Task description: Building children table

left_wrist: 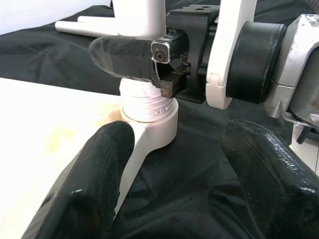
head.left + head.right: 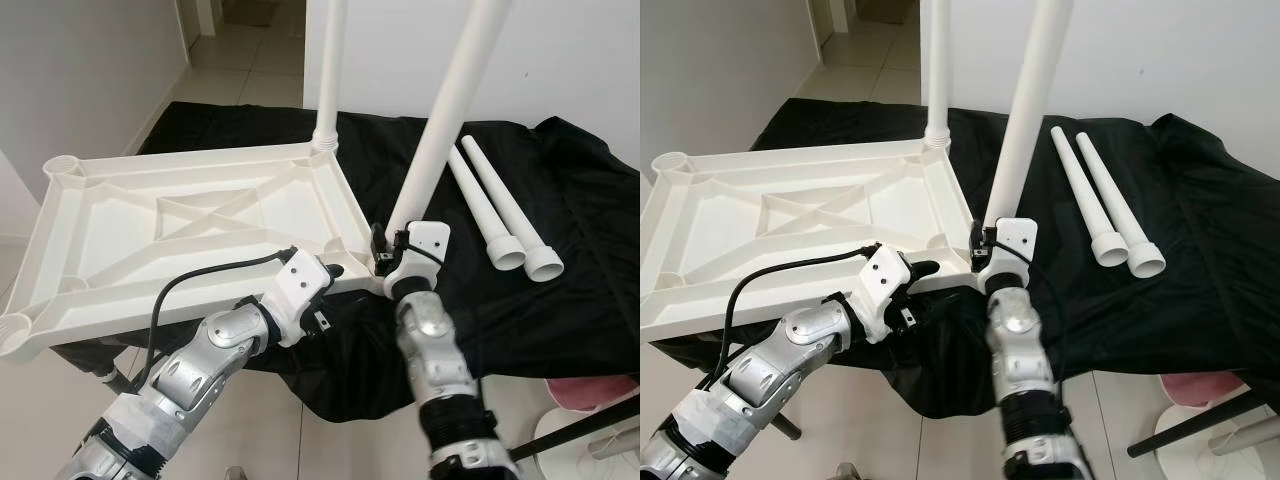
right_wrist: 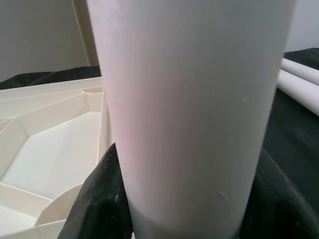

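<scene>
A white table top (image 2: 200,215) lies upside down on a black cloth (image 2: 580,200). One white leg (image 2: 330,70) stands upright in its far right corner. My right gripper (image 2: 392,250) is shut on a second leg (image 2: 450,100), which leans slightly and has its threaded end in the near right corner socket (image 1: 149,112). My left gripper (image 2: 335,275) is open just in front of that socket, with one finger (image 1: 89,184) over the table top's edge and the other over the cloth. Two loose legs (image 2: 500,210) lie side by side on the cloth to the right.
The cloth-covered surface ends just in front of my arms, with tiled floor below. A pink and white object (image 2: 590,395) stands on the floor at the lower right. A white wall runs behind, and a doorway (image 2: 240,20) opens at the far left.
</scene>
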